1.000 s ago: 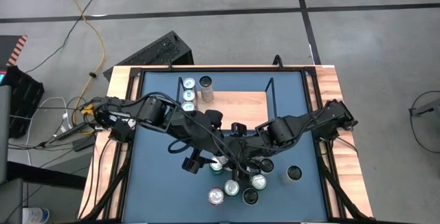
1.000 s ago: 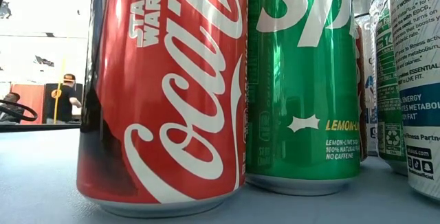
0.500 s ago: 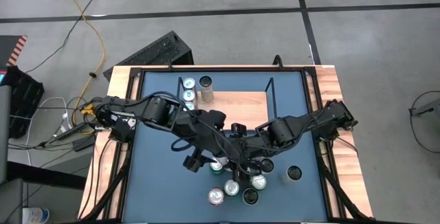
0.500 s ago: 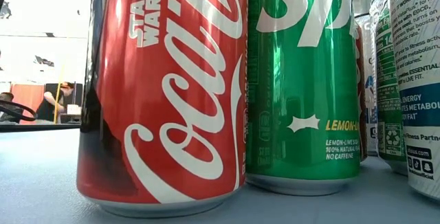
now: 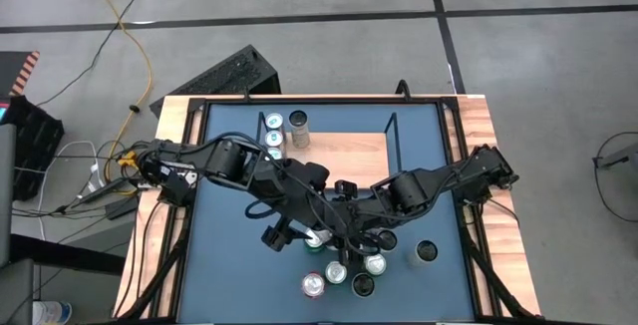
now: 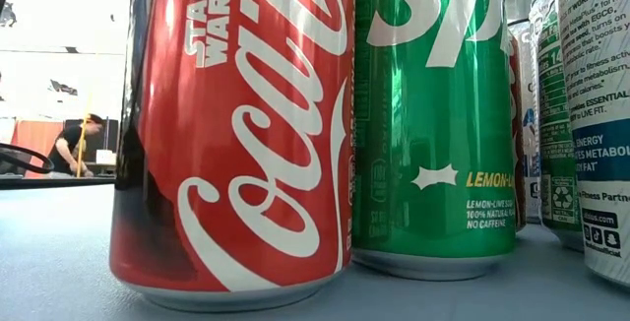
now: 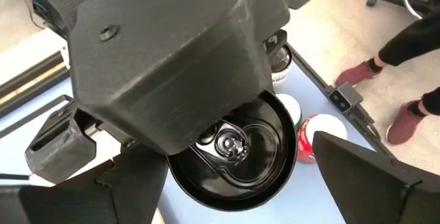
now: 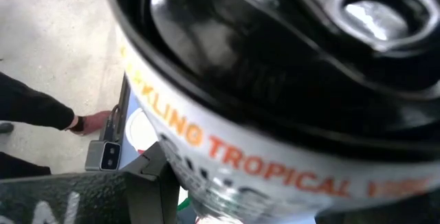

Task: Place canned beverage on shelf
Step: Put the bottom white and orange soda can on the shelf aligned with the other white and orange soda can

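One black-topped can (image 8: 275, 66) (upright) fills right claw (image 5: 371, 233).

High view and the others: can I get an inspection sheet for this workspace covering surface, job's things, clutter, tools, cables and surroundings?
Surface: blue tabletop inside a wooden border.
Job's things: shelf at the far edge, with several shelved cans at its left end. Loose cans are clustered near the front edge. A black-topped can stands between the left tool's fingers.
Clutter: nothing seen.
Tools: left tool is open astride the black-topped can. Right tool is close beside it, over the same cluster.
Cables: yellow cable on the floor, left of the table.
Surroundings: a person's red shoes beside the table; a distant person in the room.
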`<action>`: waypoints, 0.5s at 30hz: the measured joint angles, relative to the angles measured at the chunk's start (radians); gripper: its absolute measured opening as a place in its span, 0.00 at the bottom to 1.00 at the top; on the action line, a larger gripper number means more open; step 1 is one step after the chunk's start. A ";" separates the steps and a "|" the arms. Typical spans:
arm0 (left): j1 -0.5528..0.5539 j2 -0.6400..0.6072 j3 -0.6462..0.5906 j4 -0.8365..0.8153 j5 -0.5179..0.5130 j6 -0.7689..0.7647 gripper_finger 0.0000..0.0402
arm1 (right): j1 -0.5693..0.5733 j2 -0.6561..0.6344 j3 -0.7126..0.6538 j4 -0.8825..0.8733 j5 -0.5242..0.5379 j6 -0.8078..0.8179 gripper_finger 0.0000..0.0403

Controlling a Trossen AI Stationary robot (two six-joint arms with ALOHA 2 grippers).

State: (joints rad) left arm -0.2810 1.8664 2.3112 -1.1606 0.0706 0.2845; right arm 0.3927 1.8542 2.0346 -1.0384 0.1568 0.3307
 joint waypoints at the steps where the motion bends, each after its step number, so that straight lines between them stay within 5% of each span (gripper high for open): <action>1: -0.001 0.000 0.000 0.000 -0.001 0.004 0.84 | 0.000 0.000 0.000 0.000 -0.002 0.000 0.56; 15: -0.001 0.000 0.000 0.018 -0.026 0.024 0.63 | 0.000 0.000 0.000 0.001 -0.001 0.001 0.56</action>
State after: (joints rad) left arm -0.2825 1.8664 2.3112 -1.1430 0.0444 0.3086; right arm 0.3927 1.8542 2.0346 -1.0375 0.1558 0.3313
